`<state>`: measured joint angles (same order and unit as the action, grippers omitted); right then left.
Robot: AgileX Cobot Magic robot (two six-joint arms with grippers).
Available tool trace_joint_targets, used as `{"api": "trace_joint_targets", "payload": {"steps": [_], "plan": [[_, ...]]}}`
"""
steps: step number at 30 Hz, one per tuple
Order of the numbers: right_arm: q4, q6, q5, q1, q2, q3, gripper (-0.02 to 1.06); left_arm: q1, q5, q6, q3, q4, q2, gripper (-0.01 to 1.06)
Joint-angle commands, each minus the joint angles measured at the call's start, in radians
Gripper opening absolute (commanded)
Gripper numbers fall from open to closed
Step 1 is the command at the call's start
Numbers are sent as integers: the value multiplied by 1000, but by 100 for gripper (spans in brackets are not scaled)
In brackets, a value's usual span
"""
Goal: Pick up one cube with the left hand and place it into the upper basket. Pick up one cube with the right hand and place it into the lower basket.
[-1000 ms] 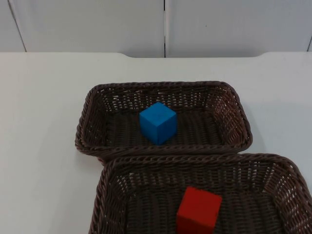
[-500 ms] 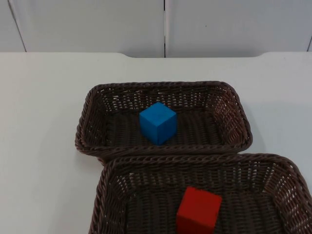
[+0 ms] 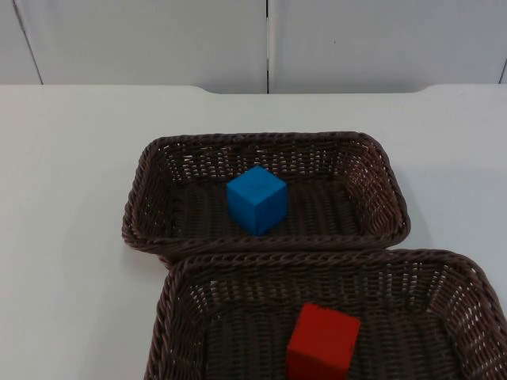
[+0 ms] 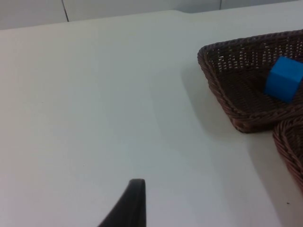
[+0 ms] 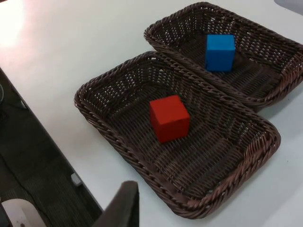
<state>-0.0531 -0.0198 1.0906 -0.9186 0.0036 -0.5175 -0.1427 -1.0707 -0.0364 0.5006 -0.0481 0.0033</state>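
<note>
Sitting nearest the camera in the top view, the lower basket (image 3: 186,273) is holding a red cube (image 3: 322,343) on its woven floor, the cube resting a little right of the basket's middle and apart from every wall; just beyond it, the upper basket (image 3: 139,206) is lying with its near rim touching, or all but touching, the lower basket's far rim; a blue cube (image 3: 256,199) is standing upright on the upper basket's floor, left of its middle and clear of the walls; both baskets are dark brown wicker, rectangular, with walls that are sloping outward; the white surface (image 3: 71,158) is stretching away behind them to the grey partition wall (image 3: 158,39).

Seen from the right wrist, the right gripper (image 5: 120,208) is hanging above and outside a long rim of the lower basket (image 5: 94,118), close to the surface's edge, with the red cube (image 5: 169,118) and, farther off, the blue cube (image 5: 220,52) in the upper basket (image 5: 284,85) lying beneath its gaze; one black fingertip is showing, so whether its jaws are released or clenched cannot be told.

Seen from the left wrist, the left gripper (image 4: 128,205) is waiting over bare surface (image 4: 94,94), well apart from the upper basket (image 4: 213,75) and its blue cube (image 4: 283,79); a corner of the lower basket (image 4: 289,146) is showing beside it; the state of these jaws cannot be told either.
</note>
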Motion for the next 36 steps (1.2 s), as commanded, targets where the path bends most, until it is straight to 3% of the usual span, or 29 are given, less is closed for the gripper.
{"api": "trace_joint_targets", "payload": {"steps": [1,13,19,22,28,36], "plan": [[3,9,-13,1,-4,3,105,3,-3,-3,-4,5,-3,105],[3,9,-13,20,-4,3,105,3,-3,-3,-4,5,-3,105],[3,9,-13,139,-4,3,105,3,-3,-3,-4,5,-3,105],[3,9,-13,253,-4,3,105,3,-3,-3,-4,5,-3,105],[3,9,-13,389,-4,3,105,3,-3,-3,-4,5,-3,105],[3,9,-13,512,-4,3,105,3,-3,-3,-4,5,-3,105]]}}
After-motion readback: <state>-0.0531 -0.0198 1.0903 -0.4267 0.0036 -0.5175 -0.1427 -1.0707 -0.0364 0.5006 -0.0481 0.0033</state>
